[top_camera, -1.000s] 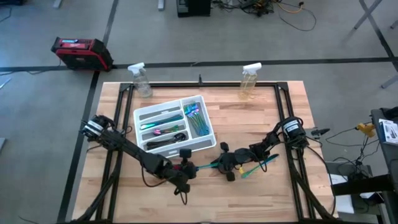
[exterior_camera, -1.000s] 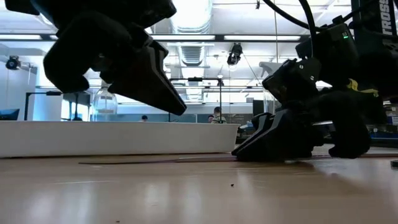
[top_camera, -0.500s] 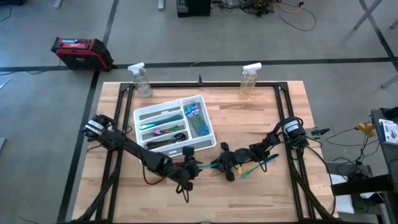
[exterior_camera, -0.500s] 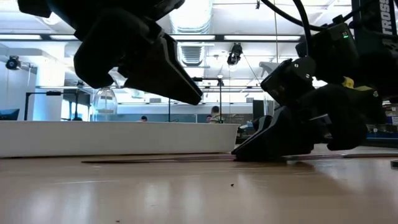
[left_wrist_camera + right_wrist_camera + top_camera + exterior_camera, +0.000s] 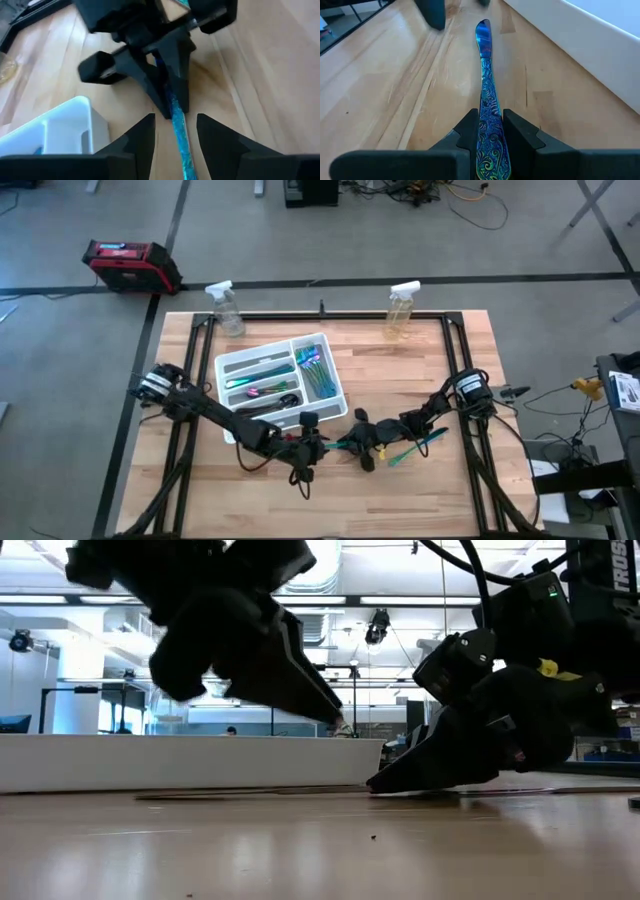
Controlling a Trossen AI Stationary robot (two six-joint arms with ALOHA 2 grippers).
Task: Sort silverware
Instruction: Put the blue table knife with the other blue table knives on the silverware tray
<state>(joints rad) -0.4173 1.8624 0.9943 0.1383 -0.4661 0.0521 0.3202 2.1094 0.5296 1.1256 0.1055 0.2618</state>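
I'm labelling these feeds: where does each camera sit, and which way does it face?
High: overhead, straight down; both arms, white plastic organizer tray.
Low: tabletop height, level across; left hand, right hand.
Left wrist: past its open hand at the right hand.
Right wrist: its hand shut on the slim iridescent blue utensil.
Both wrist views share that utensil.

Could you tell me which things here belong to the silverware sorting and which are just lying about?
Job: knife held by right gripper; left gripper open around its end; tray with sorted silverware; teal utensil.
Lying about: spray bottles, red case.
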